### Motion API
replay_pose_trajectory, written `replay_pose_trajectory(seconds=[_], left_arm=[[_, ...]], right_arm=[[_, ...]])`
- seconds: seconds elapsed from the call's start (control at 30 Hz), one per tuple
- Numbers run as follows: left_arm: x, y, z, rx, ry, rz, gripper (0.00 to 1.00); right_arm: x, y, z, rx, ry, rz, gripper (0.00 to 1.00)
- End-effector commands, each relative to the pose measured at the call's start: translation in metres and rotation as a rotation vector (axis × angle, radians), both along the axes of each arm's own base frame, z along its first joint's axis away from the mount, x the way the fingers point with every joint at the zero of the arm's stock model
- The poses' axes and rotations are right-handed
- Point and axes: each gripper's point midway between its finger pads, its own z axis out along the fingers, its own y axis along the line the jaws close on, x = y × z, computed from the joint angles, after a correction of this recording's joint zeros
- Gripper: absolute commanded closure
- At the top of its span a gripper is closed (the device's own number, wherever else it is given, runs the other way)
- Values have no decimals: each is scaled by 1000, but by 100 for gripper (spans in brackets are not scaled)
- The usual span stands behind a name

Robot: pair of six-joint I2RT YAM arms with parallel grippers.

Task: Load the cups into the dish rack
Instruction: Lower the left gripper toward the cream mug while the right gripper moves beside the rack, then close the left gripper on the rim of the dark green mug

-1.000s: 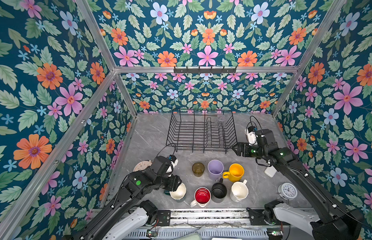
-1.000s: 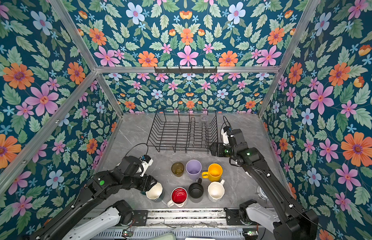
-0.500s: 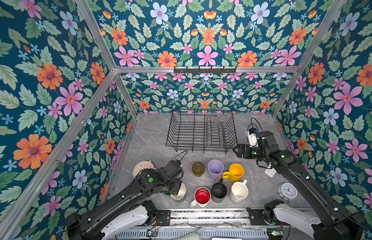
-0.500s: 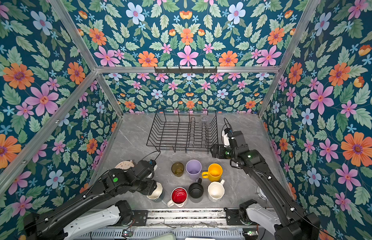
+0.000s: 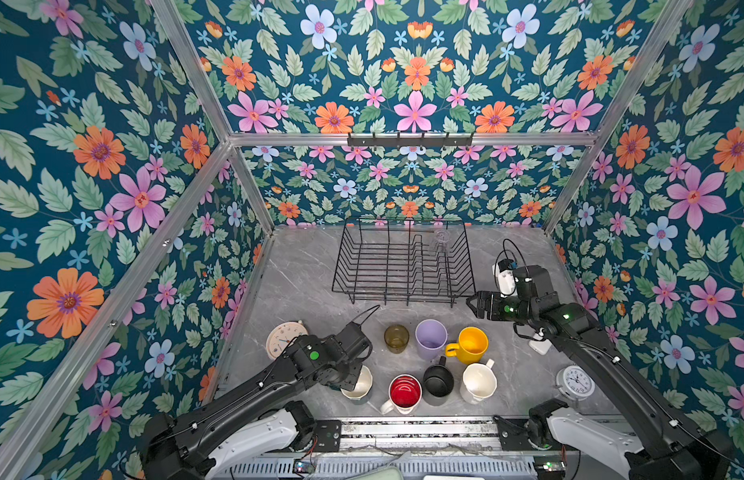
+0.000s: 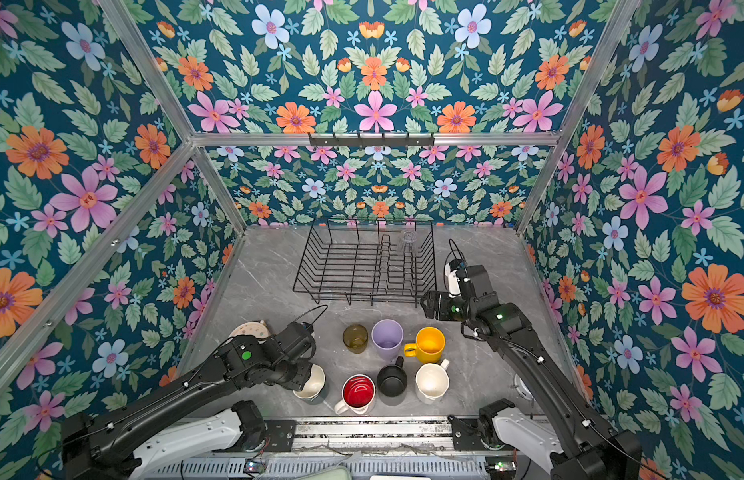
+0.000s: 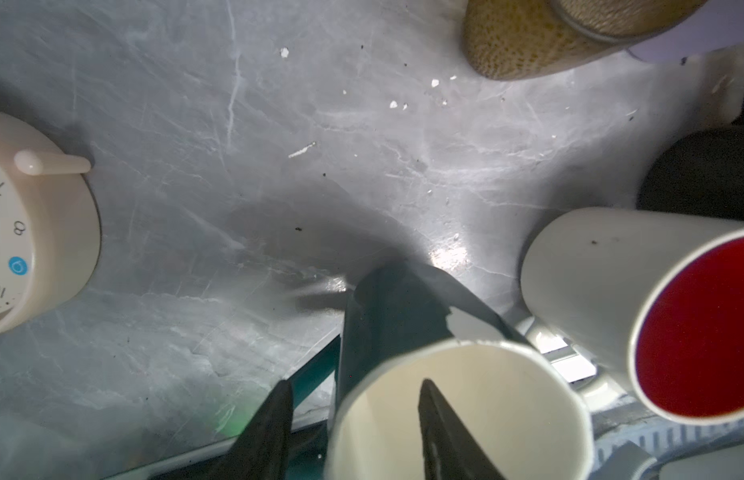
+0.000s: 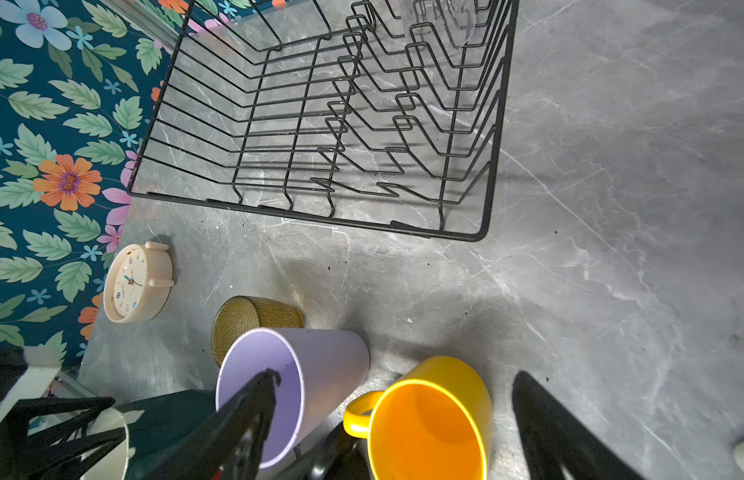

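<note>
My left claw [image 7: 355, 384] straddles the rim of the green mug [image 7: 403, 316]. One finger [image 7: 445, 436] is inside its cream bowl and the other is outside. Both stand clear of the wall, so the claw is spread and pinching nothing. In both top views my wrist covers part of that mug [image 5: 362, 380], which stands upright at the near left end of the cups on the table [image 5: 303, 282].

Just to its right are the red mug [image 5: 404, 392], the black mug [image 5: 438, 380] and the cream mug [image 5: 479, 378]. Behind them stand the olive tumbler [image 5: 396, 337], the lilac tumbler [image 5: 430, 338] and the yellow mug [image 5: 470, 344], whose handle points toward the lilac one.

My right claw [image 8: 395, 374] hangs spread wide with nothing in it. It is above the table, between the yellow mug and the near right corner of the rack [image 5: 378, 266].

The rack sits at the far middle of the table, apart from the cups. The glass [image 5: 441, 241] stands among the loops at its far right.

A beige clock [image 5: 281, 338] lies by the left wall. A white clock [image 5: 574, 380] is at the near right.
</note>
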Motion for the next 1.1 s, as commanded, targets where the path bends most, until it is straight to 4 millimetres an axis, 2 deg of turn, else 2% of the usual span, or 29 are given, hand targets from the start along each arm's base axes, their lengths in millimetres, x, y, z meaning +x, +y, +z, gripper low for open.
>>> replay_pose_trajectory(seconds=[0.0, 0.1, 0.43, 0.8, 0.93, 1.07], left_arm=[[3, -2, -1, -1, -6, 20, 51], [3, -3, -4, 2, 5, 24, 54], [5, -7, -8, 6, 13, 35, 75], [6, -8, -8, 7, 15, 50, 90], [8, -9, -5, -3, 8, 56, 100], [7, -8, -1, -7, 4, 59, 100]], right_arm=[[0, 1, 1, 14, -1, -2, 11], [0, 2, 1, 15, -2, 0, 11], [0, 3, -1, 21, -2, 1, 11], [0, 2, 0, 24, -10, -1, 11], [0, 3, 0, 29, -9, 2, 11], [1, 4, 0, 34, -10, 2, 11]])
